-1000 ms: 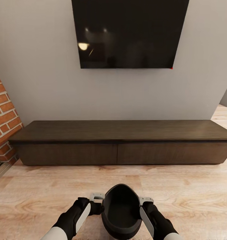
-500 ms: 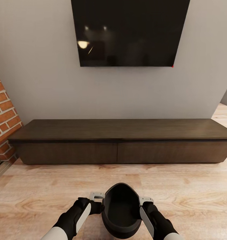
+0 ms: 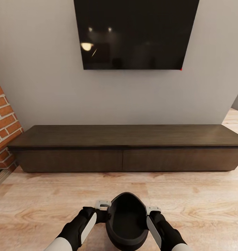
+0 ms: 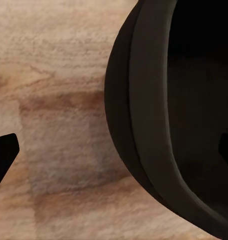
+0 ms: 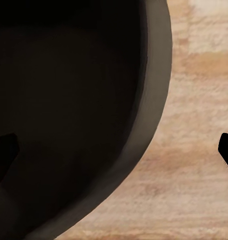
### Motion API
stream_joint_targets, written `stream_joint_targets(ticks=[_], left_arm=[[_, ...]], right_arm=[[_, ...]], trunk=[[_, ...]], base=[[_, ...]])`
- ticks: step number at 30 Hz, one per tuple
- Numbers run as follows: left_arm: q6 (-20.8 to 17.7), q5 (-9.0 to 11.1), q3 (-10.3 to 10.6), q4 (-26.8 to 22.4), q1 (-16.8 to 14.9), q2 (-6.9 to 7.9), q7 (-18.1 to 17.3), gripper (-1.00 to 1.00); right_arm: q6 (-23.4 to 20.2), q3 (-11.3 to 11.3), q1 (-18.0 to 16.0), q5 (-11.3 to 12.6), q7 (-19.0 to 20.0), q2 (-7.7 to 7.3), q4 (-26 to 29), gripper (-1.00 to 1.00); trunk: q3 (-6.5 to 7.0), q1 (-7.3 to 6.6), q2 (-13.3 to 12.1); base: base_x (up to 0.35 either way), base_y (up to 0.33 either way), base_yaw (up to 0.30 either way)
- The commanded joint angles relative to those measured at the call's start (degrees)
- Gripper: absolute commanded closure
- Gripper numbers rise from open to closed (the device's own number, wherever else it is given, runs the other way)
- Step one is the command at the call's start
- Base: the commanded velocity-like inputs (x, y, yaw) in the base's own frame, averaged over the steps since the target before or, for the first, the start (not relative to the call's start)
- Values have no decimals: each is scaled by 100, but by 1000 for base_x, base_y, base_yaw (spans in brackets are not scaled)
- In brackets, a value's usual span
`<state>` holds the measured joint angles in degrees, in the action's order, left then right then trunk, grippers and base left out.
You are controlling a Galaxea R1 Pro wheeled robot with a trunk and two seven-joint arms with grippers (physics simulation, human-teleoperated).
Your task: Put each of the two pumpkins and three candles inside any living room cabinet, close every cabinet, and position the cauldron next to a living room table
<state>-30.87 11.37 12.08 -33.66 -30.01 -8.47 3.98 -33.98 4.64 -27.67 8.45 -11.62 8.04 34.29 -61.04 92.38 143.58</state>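
Cauldron [image 3: 127,221] is held between the two arms, low in front of the robot and above the wooden floor [image 3: 35,202]. It is a black, open-topped pot, and nothing can be made out in its dark inside. The left gripper [image 3: 99,213] is set against its left flank and the right gripper [image 3: 152,214] against its right flank. In the left wrist view one dark fingertip [image 4: 3,155] is seen outside the pot wall and another over its dark inside, so the jaws appear spread across the rim; whether they are truly pinching it cannot be told. The same arrangement is seen in the right wrist view, with the pot [image 5: 78,115] lying between two dark tips.

Beyond the pot, across a strip of bare floor, the long dark-brown cabinet [image 3: 126,148] stands against the grey wall [image 3: 45,87]. Both of its drawer fronts are flush and shut. A black television [image 3: 134,33] is mounted above it, and a brick wall [image 3: 2,118] is seen at the left edge.

By judgement, the cabinet part may already be settled, though what is stored inside is hidden. The carrying of the pot is under way; it is still to be set down beside the coffee table.
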Motion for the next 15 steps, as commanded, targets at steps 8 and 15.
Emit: stream_joint_targets(ticks=[8,15], left_arm=[[-24,64,30,-9,2,3,42,-100],[-24,72,31,-9,0,3,42,-100]], right_arm=[[-21,28,-2,60,-51,-4,7,-100],[-21,28,-2,60,-51,-4,8,-100]], trunk=[[-5,-1,2],[-5,-1,2]], base=[[41,-8,0],[96,0,0]])
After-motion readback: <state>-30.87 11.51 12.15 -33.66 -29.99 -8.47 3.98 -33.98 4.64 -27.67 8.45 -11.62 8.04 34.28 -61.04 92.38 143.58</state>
